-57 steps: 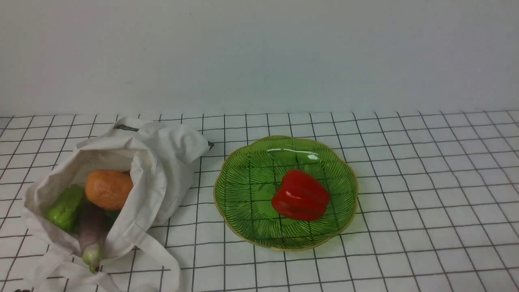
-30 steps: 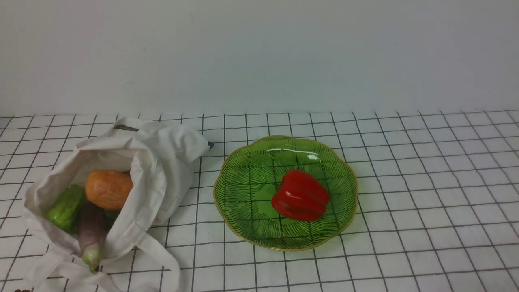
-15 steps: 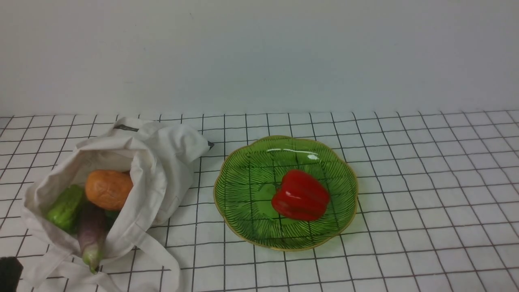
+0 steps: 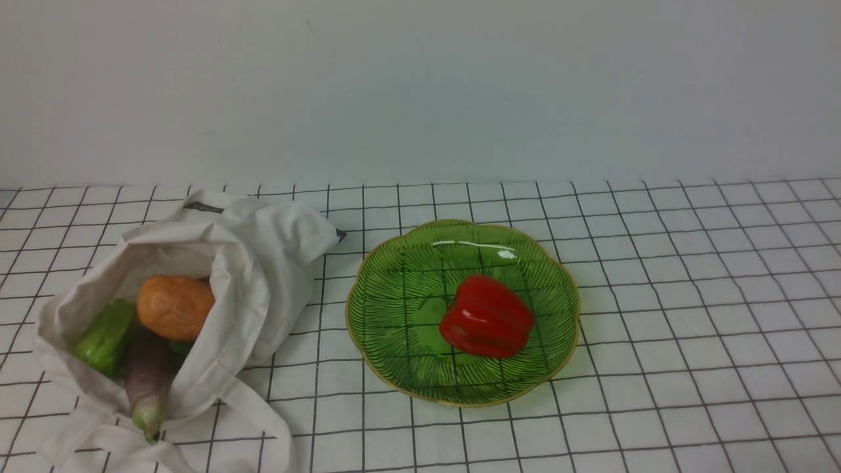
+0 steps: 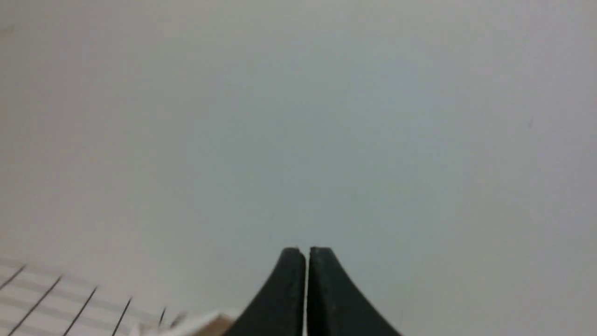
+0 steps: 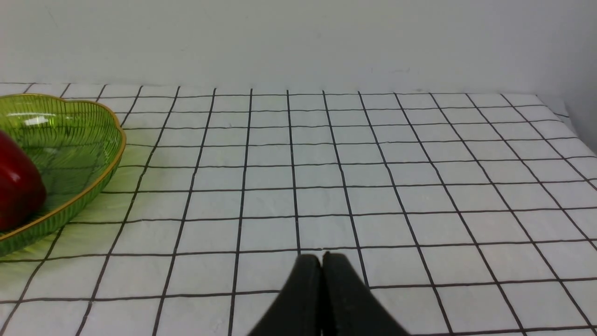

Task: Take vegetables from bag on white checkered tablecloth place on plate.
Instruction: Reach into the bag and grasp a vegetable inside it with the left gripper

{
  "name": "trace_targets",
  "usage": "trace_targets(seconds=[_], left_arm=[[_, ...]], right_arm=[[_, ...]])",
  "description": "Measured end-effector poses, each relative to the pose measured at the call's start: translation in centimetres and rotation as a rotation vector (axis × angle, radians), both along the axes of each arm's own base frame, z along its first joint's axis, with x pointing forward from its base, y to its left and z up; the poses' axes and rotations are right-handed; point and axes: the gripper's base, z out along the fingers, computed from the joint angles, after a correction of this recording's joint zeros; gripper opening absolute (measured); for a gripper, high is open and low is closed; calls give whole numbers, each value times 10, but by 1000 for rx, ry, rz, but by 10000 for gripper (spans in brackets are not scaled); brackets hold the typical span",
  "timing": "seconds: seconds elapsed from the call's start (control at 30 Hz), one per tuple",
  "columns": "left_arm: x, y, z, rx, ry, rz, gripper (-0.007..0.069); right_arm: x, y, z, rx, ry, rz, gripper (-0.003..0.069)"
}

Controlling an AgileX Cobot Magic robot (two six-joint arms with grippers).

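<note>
White checkered tablecloth [image 4: 657, 276] covers the surface right up to a plain pale wall [image 4: 420, 85] at its far edge. Toward the tablecloth's left near corner lies the bag [image 4: 263, 263], slumped on its side with its mouth gaping toward the near edge and its straps trailing off that way. Inside the mouth sit at least four vegetables, packed touching one another: the orange-brown lumpy oval [image 4: 175, 307] deepest in, the bumpy green vegetable [image 4: 105, 338] beside it toward the left edge, and the eggplant [image 4: 148, 374] lying lengthwise with its green stem end poking out over the bag's lip, and another green one partly hidden under the orange-brown one. Just beside the bag, around the middle of the cloth, stands the plate [image 4: 394, 289], and a red pepper [image 4: 487, 324] rests on it. Neither arm shows in the front view. The left gripper [image 5: 306, 254] is clenched on nothing, its two black fingers pressed together with only a hairline slit between them; it points at the wall, with none of the vegetables in its sight. The right gripper [image 6: 322, 259] is likewise clenched and empty, low over bare cloth, well apart from the plate and farther yet from the bag.
</note>
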Motion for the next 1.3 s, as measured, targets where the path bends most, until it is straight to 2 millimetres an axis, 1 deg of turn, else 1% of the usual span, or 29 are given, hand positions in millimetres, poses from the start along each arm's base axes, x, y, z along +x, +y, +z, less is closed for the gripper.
trace_targets(seconds=[0.03,0.07,0.13,0.2,0.23,0.3,0.33,0.37,0.4,0.5,0.57,0.63,0.67,0.7,0.73,0.77,0.87,0.97,1.07,1.1,1.13,1.17,1.27,1.3], left_arm=[[-3,0,12,-10,-20,-6,-8],[-4,0,18,-14,-12,-13,-8],[-6,-2,43,-14,57,-34,-8],[0,-5,64,-1,214,-56,-8],[3,-6,68,3,277,-64,-8],[17,-9,76,20,515,-88,-8],[25,-10,77,37,658,-100,-8],[34,-11,80,51,760,-110,-8],[40,-12,79,70,845,-118,-8],[72,-15,75,152,1116,-157,-8],[94,-16,71,219,1238,-188,-8],[110,-17,69,265,1299,-211,-8],[126,-18,62,296,1361,-231,-8],[136,-18,59,319,1386,-239,-8],[141,-18,57,328,1403,-243,-8],[153,-18,50,342,1443,-248,-8],[171,-18,37,357,1489,-251,-3],[186,-18,22,362,1519,-250,27],[198,-17,8,382,1539,-240,100],[201,-17,4,388,1550,-239,139],[205,-16,0,394,1553,-236,194],[207,-16,-4,398,1560,-236,224],[215,-15,-17,420,1586,-227,399],[217,-14,-21,419,1593,-223,441]], right_arm=[[0,0,0,0,0,0,-16],[0,0,0,0,0,0,-16],[0,0,0,0,0,0,-16],[0,0,0,0,0,0,-16],[0,0,0,0,0,0,-16],[0,0,0,0,0,0,-16],[0,0,0,0,0,0,-16],[0,0,0,0,0,0,-16],[0,0,0,0,0,0,-16],[0,0,0,0,0,0,-16],[0,0,0,0,0,0,-16],[0,0,0,0,0,0,-16],[0,0,0,0,0,0,-16],[0,0,0,0,0,0,-16],[0,0,0,0,0,0,-16],[0,0,0,0,0,0,-16],[0,0,0,0,0,0,-16],[0,0,0,0,0,0,-16],[0,0,0,0,0,0,-16],[0,0,0,0,0,0,-16],[0,0,0,0,0,0,-16],[0,0,0,0,0,0,-16],[0,0,0,0,0,0,-16],[0,0,0,0,0,0,-16]])
